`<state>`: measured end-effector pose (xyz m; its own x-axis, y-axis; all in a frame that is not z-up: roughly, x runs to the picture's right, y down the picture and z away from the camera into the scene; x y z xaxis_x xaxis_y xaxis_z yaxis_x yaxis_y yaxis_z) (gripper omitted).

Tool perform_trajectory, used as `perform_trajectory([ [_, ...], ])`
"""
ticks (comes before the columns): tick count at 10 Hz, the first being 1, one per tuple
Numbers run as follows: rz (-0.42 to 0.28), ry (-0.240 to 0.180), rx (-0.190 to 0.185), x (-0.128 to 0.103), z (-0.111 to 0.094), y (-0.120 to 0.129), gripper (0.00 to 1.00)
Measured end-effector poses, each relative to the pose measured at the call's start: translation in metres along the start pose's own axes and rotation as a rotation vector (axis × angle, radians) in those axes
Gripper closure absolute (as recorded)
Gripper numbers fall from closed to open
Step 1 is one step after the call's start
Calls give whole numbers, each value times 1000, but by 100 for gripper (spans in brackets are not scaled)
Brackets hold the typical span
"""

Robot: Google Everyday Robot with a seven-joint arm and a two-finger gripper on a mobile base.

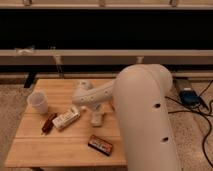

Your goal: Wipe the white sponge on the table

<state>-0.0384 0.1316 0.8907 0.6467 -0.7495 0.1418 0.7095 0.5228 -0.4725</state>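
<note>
A white cup stands at the far left of the table. To its right lie a small dark red thing and a white printed packet. Right of the packet, the gripper points down at the wood. The white sponge may be under it, but I cannot tell; the jaws are shut. It looks like the wiping step. Next, I think, it must open. A dark bar lies nearer the front.

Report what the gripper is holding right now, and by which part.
Cannot be told. The gripper is down at the light wooden planked table, right of the long white printed packet; a pale shape sits there, but no grasp or small off-white rectangular sponge is distinguishable.
</note>
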Motion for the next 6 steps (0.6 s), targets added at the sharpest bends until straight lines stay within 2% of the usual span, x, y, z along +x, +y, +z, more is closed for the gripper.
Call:
perform_trajectory([
  [1, -13, -1, 12, -6, -5, -3, 100],
  [2, -37, -5, 32, -15, -14, -6, 96],
  [4, -70, -9, 51, -26, -24, -6, 79],
  [5, -94, -15, 59, -33, -30, -4, 65],
  [6, -105, -22, 61, -35, -31, -2, 57],
])
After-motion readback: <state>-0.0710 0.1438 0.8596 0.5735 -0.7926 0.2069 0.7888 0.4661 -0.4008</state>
